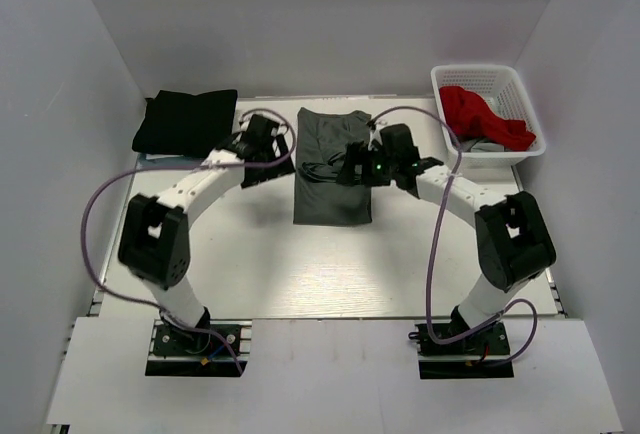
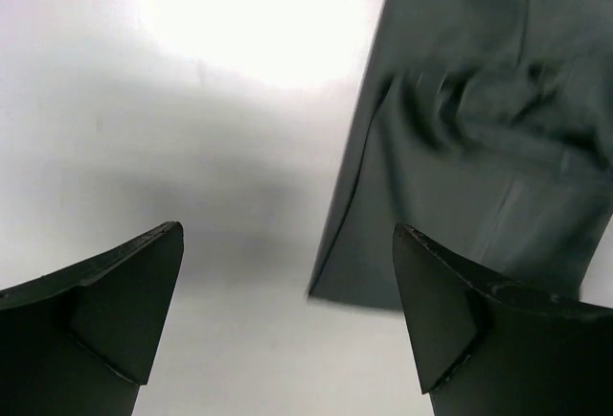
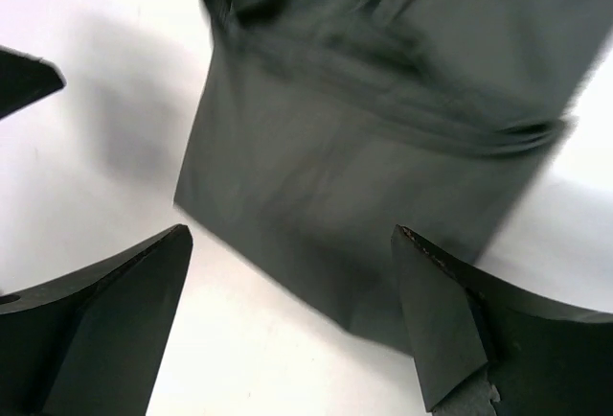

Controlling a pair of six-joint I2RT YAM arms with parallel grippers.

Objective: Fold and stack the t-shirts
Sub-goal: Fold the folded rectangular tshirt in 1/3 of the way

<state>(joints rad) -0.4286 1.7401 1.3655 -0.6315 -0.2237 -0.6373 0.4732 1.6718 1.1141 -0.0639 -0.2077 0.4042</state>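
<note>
On the white table (image 1: 300,264) lies a dark grey t-shirt (image 1: 325,204).

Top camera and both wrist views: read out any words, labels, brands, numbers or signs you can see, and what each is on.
None: no readable text, logo or number shows in any view. The dark grey t-shirt, black t-shirt, red t-shirt and white mesh basket are all plain.

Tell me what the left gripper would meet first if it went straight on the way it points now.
Probably bare table, right beside the dark grey t-shirt. The left gripper is open, one finger over the cloth, so that finger might touch it first; depth is unclear.
</note>
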